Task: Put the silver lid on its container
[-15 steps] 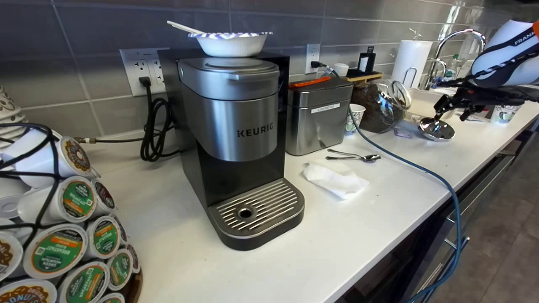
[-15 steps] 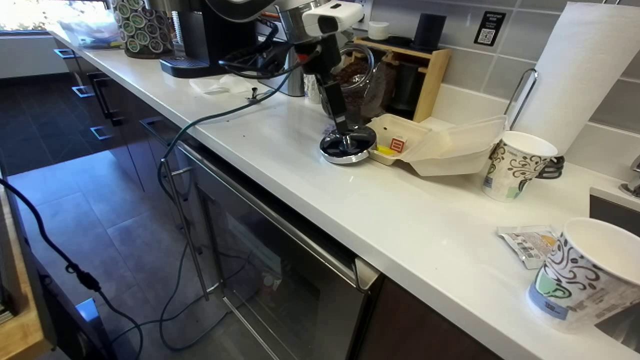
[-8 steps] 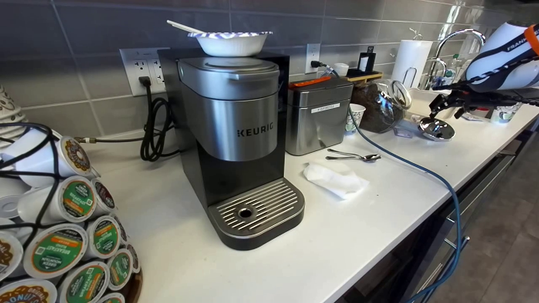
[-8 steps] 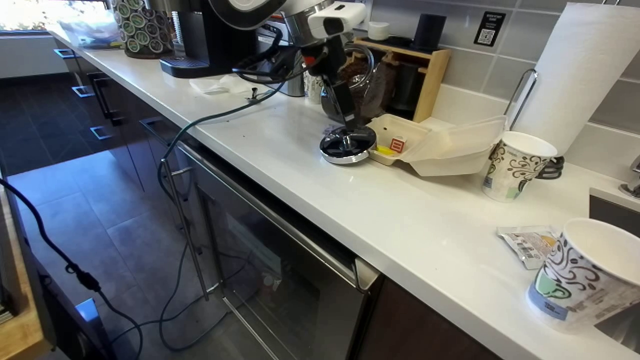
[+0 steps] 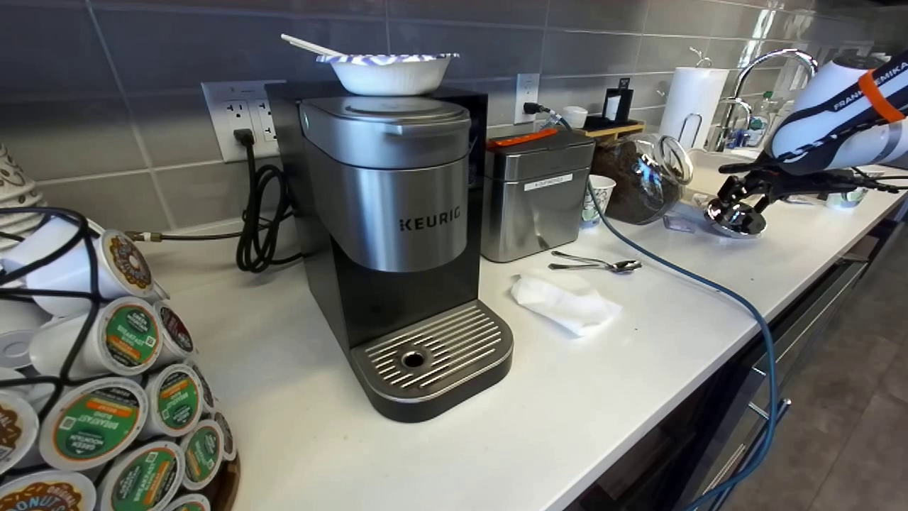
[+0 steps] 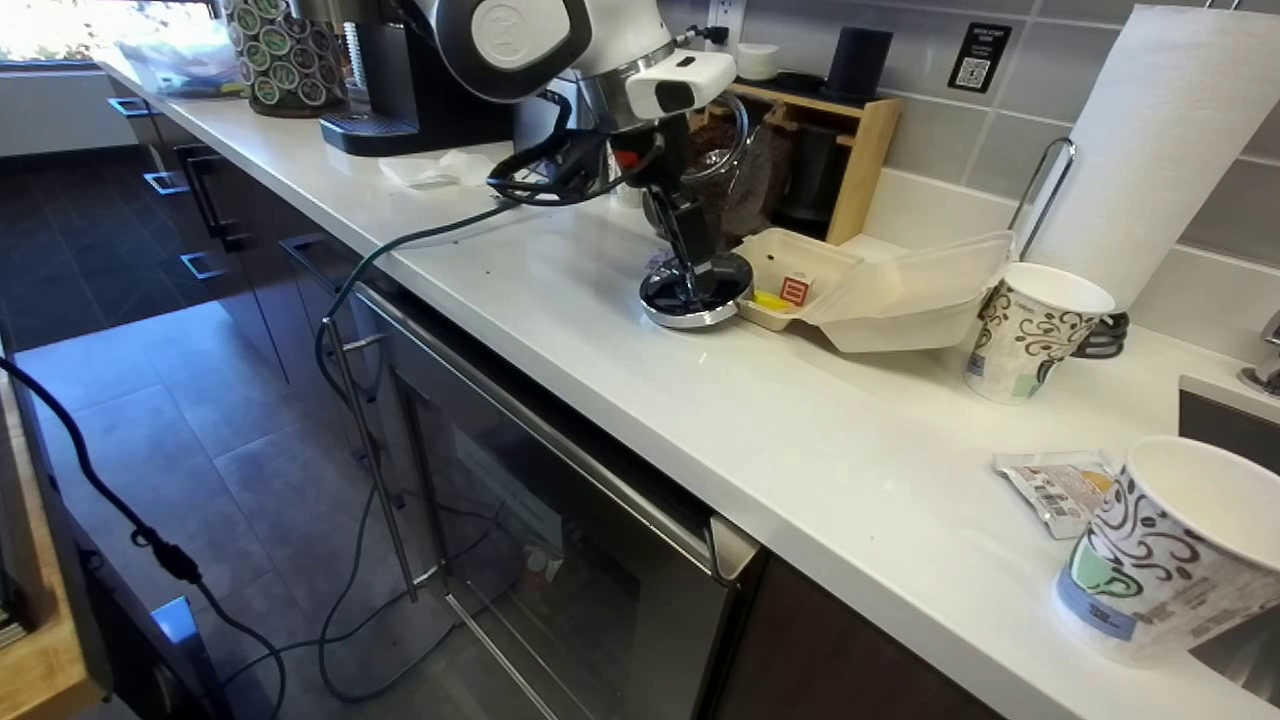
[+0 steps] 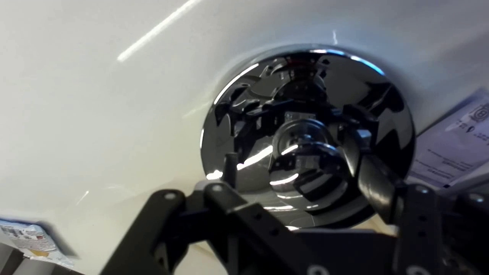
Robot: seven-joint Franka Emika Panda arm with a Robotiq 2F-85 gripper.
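The silver lid (image 5: pixel 745 225) is a shiny round metal disc with a knob on top, lying flat on the counter. It also shows in an exterior view (image 6: pixel 722 312) and fills the middle of the wrist view (image 7: pixel 252 91). My gripper (image 7: pixel 298 170) is open, with one finger on each side of the knob (image 7: pixel 309 179). The gripper (image 5: pixel 738 204) points down over the lid, low and close to it; I cannot tell whether the fingers touch the lid. A tilted glass jar (image 5: pixel 635 181) with dark contents and a wide round mouth lies behind the lid, partly hidden by the arm in an exterior view (image 6: pixel 752 185).
An open cardboard food box (image 6: pixel 900 325) stands beside the lid. Paper cups (image 6: pixel 1035 335) and a small packet (image 6: pixel 1060 490) stand further along the counter. A steel canister (image 5: pixel 539 202), spoons (image 5: pixel 596 264), a napkin (image 5: pixel 564 301), a coffee machine (image 5: pixel 404 213) and a blue cable (image 5: pixel 709 280) are also there.
My gripper has moved down onto the lid's knob, with its fingers now on both sides of it. The arm has come lower. The lid has stayed in place.
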